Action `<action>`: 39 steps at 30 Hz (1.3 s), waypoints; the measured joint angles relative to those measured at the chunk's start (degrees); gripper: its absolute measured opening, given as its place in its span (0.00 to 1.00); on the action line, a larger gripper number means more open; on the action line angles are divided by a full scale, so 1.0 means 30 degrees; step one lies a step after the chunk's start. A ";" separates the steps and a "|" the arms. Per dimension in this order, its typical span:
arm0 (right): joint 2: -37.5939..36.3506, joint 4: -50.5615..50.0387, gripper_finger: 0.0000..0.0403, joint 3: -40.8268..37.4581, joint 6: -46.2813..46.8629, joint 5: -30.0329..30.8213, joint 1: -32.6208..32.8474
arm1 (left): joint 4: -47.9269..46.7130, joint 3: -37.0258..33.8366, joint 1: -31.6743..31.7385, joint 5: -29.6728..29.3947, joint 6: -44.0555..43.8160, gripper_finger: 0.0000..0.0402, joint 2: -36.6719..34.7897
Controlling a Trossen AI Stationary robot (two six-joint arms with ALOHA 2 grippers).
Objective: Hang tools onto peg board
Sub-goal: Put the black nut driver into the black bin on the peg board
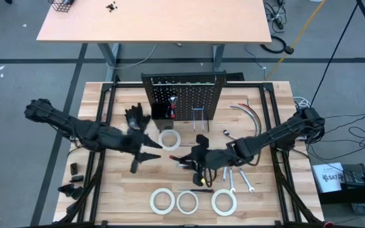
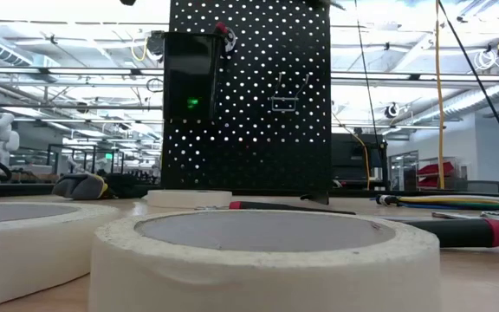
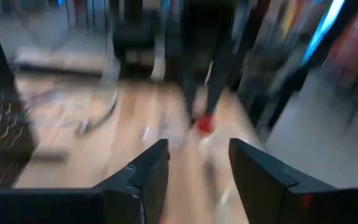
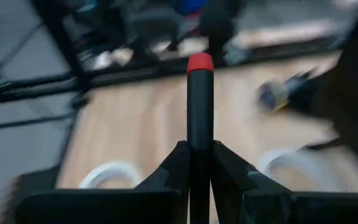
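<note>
Peg board (image 1: 192, 95): black perforated panel, upright at 12 o'clock of the counter; small black bin (image 1: 159, 109) on its left part with a red-tipped tool (image 1: 173, 101) beside it; metal hooks (image 1: 200, 117) lower right.

Tape rolls: white rings, flat; one (image 1: 169, 139) just before the board, three at 6 o'clock (image 1: 161, 201), (image 1: 187, 202), (image 1: 224, 202).

Screwdriver (image 4: 199, 106): black handle, red cap, clamped between the right gripper's fingers (image 4: 171, 168) near centre.

Wrenches (image 1: 239, 178): small, silver, flat at 4 o'clock.

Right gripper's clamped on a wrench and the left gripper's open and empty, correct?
Not a wrench. The right wrist view shows the right gripper shut on a black, red-tipped screwdriver. The left gripper is open and empty, as you said.
</note>
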 joint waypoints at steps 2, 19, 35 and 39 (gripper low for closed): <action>0.0000 0.0793 0.08 0.0000 -0.0971 0.2459 0.0502 | 0.5790 -0.2530 0.0005 -0.0532 -0.1719 0.43 -0.1012; 0.1224 0.8084 0.08 0.0015 -0.4466 0.4289 0.0543 | 2.0666 -0.5361 -0.0716 -0.1380 0.0414 0.43 0.4253; 0.1217 0.8436 0.08 0.0015 -0.3404 0.2715 -0.0133 | 2.0341 -0.4925 -0.0032 -0.1148 0.1682 0.43 0.4455; 0.1217 0.8443 0.08 0.0015 -0.3404 0.2689 -0.0257 | 2.0342 -0.4925 -0.0032 -0.1142 0.1678 0.38 0.4455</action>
